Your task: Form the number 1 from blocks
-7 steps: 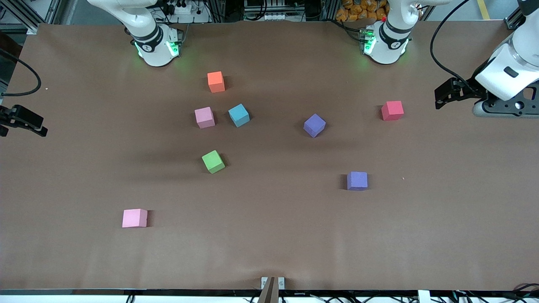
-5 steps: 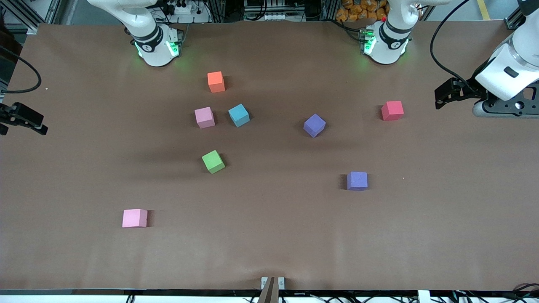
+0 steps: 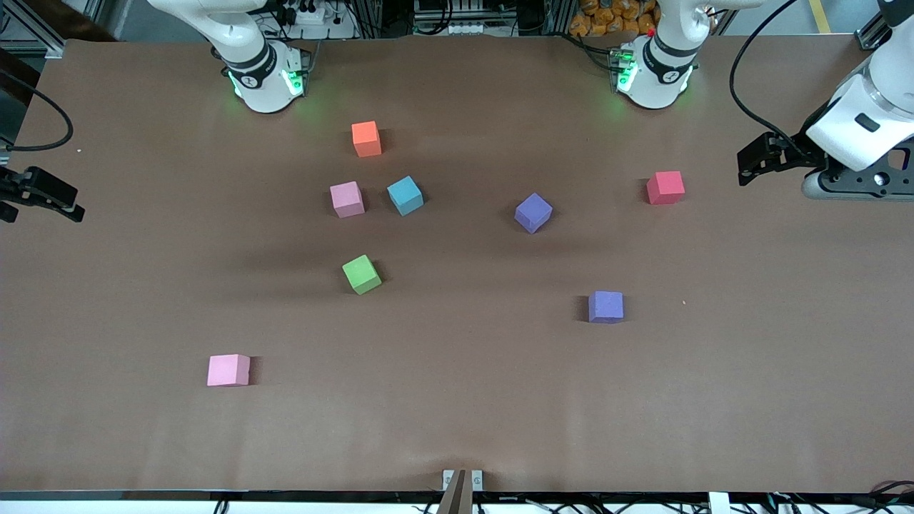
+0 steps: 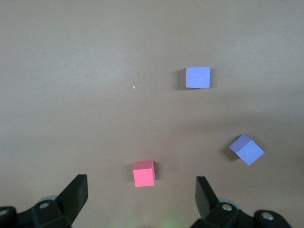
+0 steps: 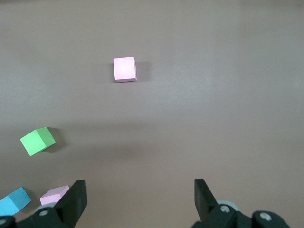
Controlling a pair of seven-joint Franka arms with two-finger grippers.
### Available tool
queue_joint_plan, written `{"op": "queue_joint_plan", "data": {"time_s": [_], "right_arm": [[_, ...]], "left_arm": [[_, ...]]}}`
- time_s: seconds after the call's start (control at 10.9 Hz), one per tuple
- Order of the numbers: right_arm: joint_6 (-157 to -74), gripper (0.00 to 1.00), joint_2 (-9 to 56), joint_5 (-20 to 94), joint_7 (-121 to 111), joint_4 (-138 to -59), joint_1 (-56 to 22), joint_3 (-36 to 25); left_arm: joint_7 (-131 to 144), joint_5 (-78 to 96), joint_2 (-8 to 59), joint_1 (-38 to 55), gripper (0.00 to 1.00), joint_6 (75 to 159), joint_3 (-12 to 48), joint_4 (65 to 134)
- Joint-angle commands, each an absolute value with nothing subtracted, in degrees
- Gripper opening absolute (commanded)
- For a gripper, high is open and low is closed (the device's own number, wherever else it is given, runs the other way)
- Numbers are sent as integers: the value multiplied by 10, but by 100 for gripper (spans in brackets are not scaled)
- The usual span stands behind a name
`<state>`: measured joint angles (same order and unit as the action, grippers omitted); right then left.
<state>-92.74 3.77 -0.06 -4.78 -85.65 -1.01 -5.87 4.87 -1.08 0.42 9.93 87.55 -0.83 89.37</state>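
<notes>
step: none begun, blocks [image 3: 405, 195] scattered mid-frame | left pincer [image 4: 141, 194] spread, frame right | right pincer [image 5: 140, 198] spread, frame left | next: one block to be gripped

Upper middle of the frame: top cube [image 3: 366, 138]; under it first block [image 3: 347, 199] beside second block [image 3: 405, 195]; lower, third block [image 3: 362, 274]. Toward the left arm's end: fourth block [image 3: 533, 212], fifth block [image 3: 605, 307], edge cube [image 3: 665, 187]. Lowest: corner block [image 3: 228, 370].
</notes>
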Motion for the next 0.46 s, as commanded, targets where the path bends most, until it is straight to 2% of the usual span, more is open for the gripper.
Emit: {"op": "queue_joint_plan", "data": {"time_s": [0.0,0.37], "right_arm": [[-929,100,19,7,-54,-875,-11,-59],[-929,100,22,7,-54,-874,-11,-59]], "left_arm": [[59,-12,34,111,100,878,-5,890],[73,-4,122,150,100,916,-1,886]]}}
